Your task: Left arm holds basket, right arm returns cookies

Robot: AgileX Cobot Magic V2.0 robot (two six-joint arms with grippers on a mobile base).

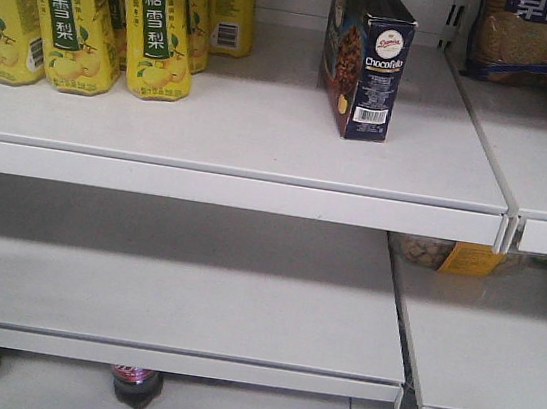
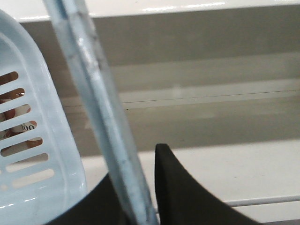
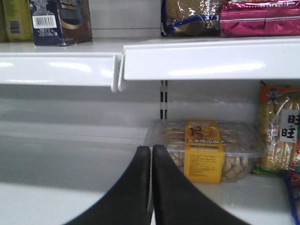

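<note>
the cookies (image 1: 365,57) stand upright on the top shelf (image 1: 241,145) right of the yellow bottles (image 1: 97,10), seemingly returned, so the right claw (image 3: 151,157) hangs empty, pressed together, while the left claw (image 2: 136,197) pinches the basket (image 2: 33,140) handle (image 2: 93,108) to keep it up.

Black, smooth gripper fingers were seen at both wrists.
The right gripper (image 3: 151,187) was formed of two matte black fingers (image 3: 176,192) tapering to narrow tips; the left gripper (image 2: 140,197) was likewise plain black, unmarked.
</note>
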